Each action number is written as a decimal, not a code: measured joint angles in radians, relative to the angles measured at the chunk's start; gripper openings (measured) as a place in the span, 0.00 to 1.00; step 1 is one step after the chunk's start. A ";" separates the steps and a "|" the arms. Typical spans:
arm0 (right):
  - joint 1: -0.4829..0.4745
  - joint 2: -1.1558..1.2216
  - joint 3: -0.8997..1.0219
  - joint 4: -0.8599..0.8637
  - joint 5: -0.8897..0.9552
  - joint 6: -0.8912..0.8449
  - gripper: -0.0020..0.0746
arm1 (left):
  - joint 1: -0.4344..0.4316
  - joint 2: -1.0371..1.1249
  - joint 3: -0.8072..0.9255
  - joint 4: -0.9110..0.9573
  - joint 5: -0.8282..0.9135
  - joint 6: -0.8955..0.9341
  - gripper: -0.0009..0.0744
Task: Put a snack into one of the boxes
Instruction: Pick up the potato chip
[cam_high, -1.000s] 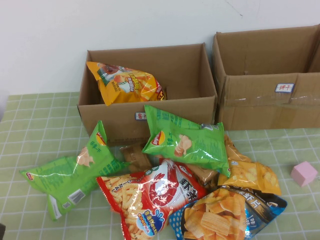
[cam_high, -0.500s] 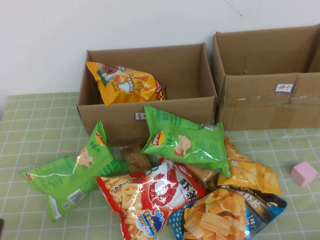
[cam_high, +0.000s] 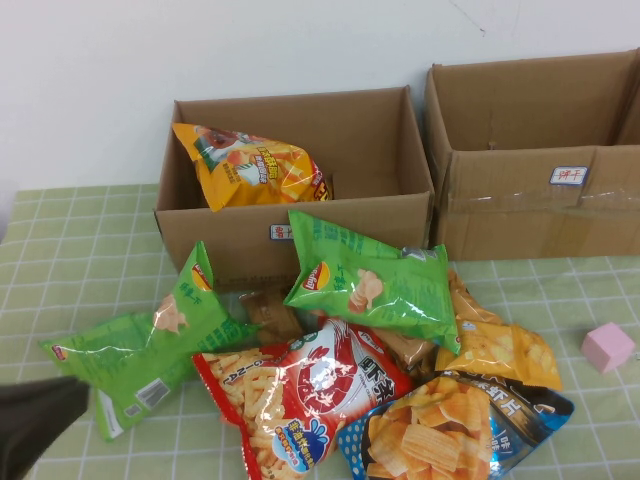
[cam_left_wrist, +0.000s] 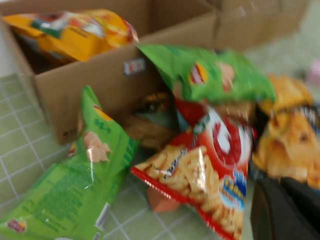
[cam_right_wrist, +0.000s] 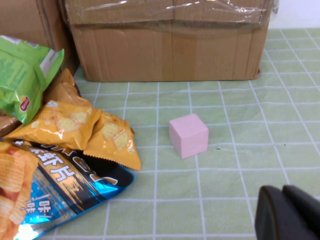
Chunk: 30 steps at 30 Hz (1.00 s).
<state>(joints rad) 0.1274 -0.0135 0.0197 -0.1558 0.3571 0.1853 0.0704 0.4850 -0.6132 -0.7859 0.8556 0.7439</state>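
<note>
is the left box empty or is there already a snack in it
Not empty: an orange chip bag already lies inside the left box, against its left wall. The left claw sits at the table's near-left corner; the right claw is by the pink cube.

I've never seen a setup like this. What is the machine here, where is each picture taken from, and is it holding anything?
It is a robot with two arms, each ending in a gripper. One picture looks down from a raised camera; the other two come from cameras on the wrists. On the green checked table lies a pile of snack bags, among them a red bag and a green bag, plus a pink cube. Behind stand two cardboard boxes; the left box already holds a yellow bag. The left gripper is at the table's near left corner, the right gripper near the cube. Nothing is held.
</note>
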 joint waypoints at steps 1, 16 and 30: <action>0.000 0.000 0.000 0.000 0.000 0.000 0.02 | -0.008 0.046 -0.032 0.008 0.028 0.041 0.01; 0.000 0.000 0.000 0.000 0.000 0.000 0.02 | -0.507 0.568 -0.254 0.405 -0.205 -0.097 0.01; 0.000 0.000 0.000 0.000 0.000 0.000 0.02 | -0.556 1.135 -0.765 0.562 -0.085 -0.469 0.85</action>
<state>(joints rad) 0.1274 -0.0135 0.0197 -0.1558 0.3571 0.1853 -0.4853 1.6203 -1.3787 -0.2237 0.7707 0.2747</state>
